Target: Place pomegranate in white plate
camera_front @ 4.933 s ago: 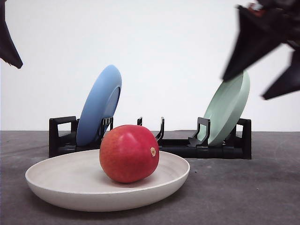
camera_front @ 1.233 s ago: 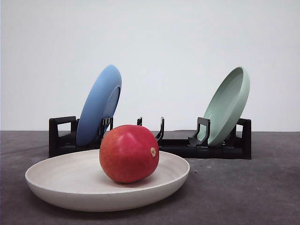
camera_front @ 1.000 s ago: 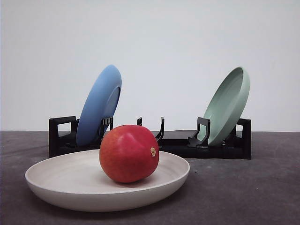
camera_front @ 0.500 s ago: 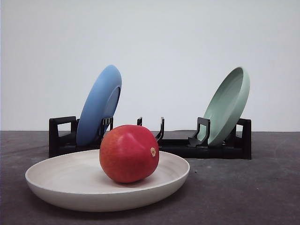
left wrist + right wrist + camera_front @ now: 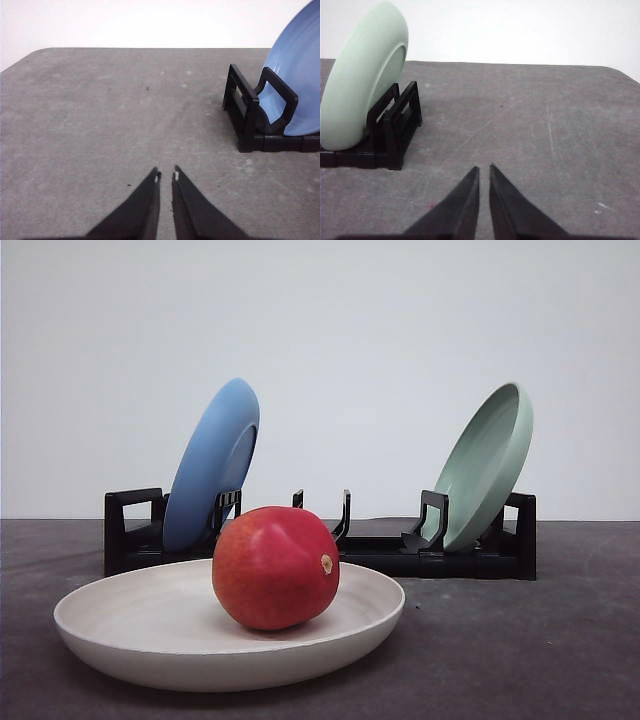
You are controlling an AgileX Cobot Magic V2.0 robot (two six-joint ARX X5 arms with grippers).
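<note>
Your pomegranate [image 5: 276,568] sits in the white plate [image 5: 120,635], resting on the plate's floor a little right of its middle. Its long axis runs roughly level, across the front view and turned slightly toward the camera. The tan stem spot is on its right end, facing right and a bit forward. The plate lies flat on the grey table [image 5: 520,650], in front of the black rack [image 5: 470,558].

The rack stands behind the plate and holds two plates on edge. The blue plate [image 5: 212,465] leans at its left end and the green plate [image 5: 488,467] at its right end.

In the left wrist view you see your left gripper [image 5: 166,176] over bare table. Its two dark fingers [image 5: 145,205] are nearly together, with a thin slit between the tips and nothing in it. Ahead of that gripper and off to one side are the rack's left end [image 5: 250,112] and the blue plate [image 5: 299,82].

The right wrist view shows the right gripper [image 5: 484,169] the same way, fingers [image 5: 510,207] almost touching and holding nothing. Ahead of it and to the side are the green plate [image 5: 362,75] and the rack's right end [image 5: 395,125].
</note>
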